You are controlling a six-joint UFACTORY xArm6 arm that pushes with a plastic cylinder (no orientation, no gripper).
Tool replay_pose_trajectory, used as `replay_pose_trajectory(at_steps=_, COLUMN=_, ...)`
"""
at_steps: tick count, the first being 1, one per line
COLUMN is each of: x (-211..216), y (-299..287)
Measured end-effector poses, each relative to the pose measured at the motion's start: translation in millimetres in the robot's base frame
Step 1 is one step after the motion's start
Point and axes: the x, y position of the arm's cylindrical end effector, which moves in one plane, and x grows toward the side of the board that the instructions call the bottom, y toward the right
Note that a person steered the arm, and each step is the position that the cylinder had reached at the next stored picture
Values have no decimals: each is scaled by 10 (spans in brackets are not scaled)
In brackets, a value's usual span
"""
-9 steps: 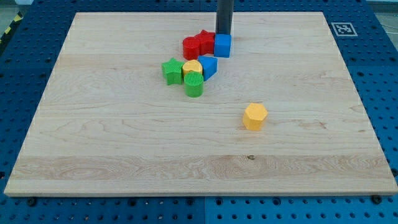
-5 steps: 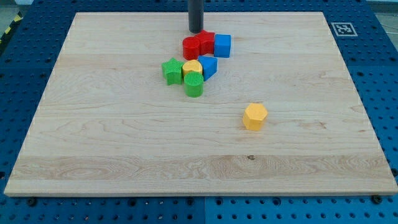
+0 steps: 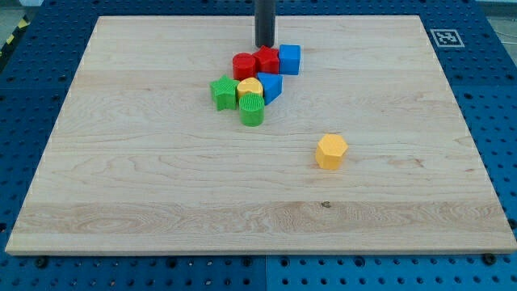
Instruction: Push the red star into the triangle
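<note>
The red star (image 3: 267, 60) sits near the view's top centre, between a red cylinder (image 3: 245, 65) on its left and a blue cube (image 3: 289, 59) on its right. The blue triangle (image 3: 271, 85) lies just below the star, nearly touching it. My tip (image 3: 264, 45) stands right above the star, at its upper edge, seemingly in contact.
A green star (image 3: 223, 92), a yellow heart (image 3: 250, 87) and a green cylinder (image 3: 252, 109) cluster left of and below the triangle. A yellow hexagon (image 3: 331, 151) lies alone toward the view's right. The wooden board (image 3: 121, 202) rests on a blue perforated table.
My tip went from above the blue cube leftward, then back right to just above the red star. The red star and red cylinder have shifted slightly down toward the lower cluster.
</note>
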Motion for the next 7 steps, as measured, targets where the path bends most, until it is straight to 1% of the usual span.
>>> replay_pose_trajectory(at_steps=1, x=5, y=106)
replay_pose_trajectory(at_steps=3, x=456, y=-37)
replay_pose_trajectory(at_steps=4, x=487, y=-37)
replay_pose_trajectory(at_steps=5, x=300, y=-37)
replay_pose_trajectory(at_steps=6, x=-17, y=54)
replay_pose_trajectory(at_steps=7, x=32, y=319)
